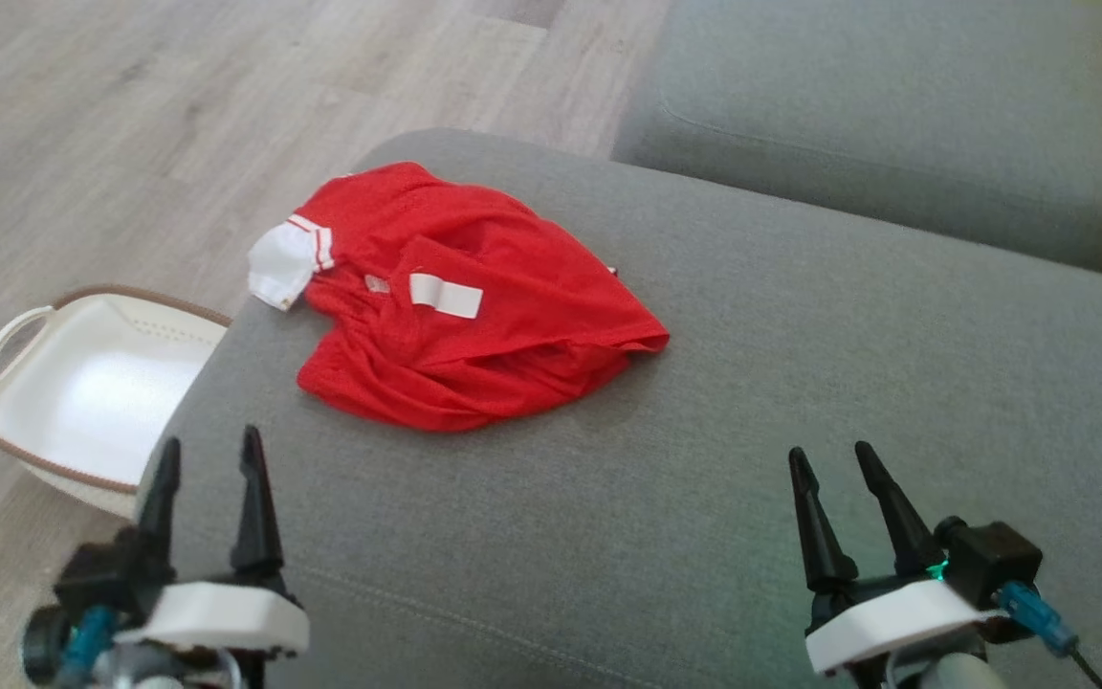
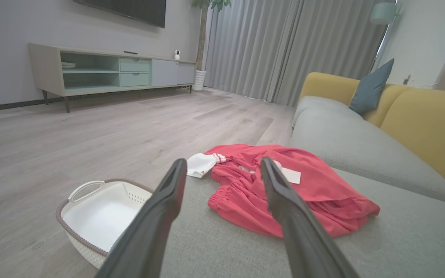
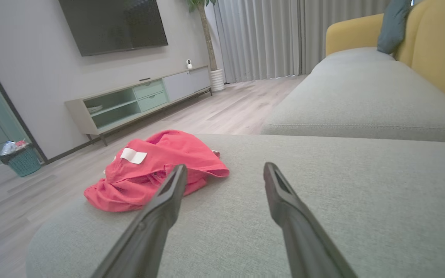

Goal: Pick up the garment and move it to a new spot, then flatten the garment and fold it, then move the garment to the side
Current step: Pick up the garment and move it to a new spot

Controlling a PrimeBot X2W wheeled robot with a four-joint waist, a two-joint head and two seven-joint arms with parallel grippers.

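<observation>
The garment [image 1: 474, 306] is a red mesh shirt with a white sleeve cuff and a white label. It lies crumpled on the grey sofa seat [image 1: 800, 383], near the seat's left end. From the left wrist, the garment [image 2: 284, 189] lies just beyond the fingertips; from the right wrist, the garment [image 3: 157, 170] sits ahead and to the left. My left gripper [image 1: 209, 455] is open at the lower left, close to the seat's left edge and short of the cloth. At the lower right my right gripper [image 1: 833, 459] hangs open over bare cushion. Neither holds anything.
A white basket [image 1: 82, 383] with a brown rim stands on the wood floor left of the sofa. A second grey cushion [image 1: 895, 115] and a yellow backrest [image 2: 427, 123] lie beyond. A TV cabinet [image 2: 102, 71] lines the far wall.
</observation>
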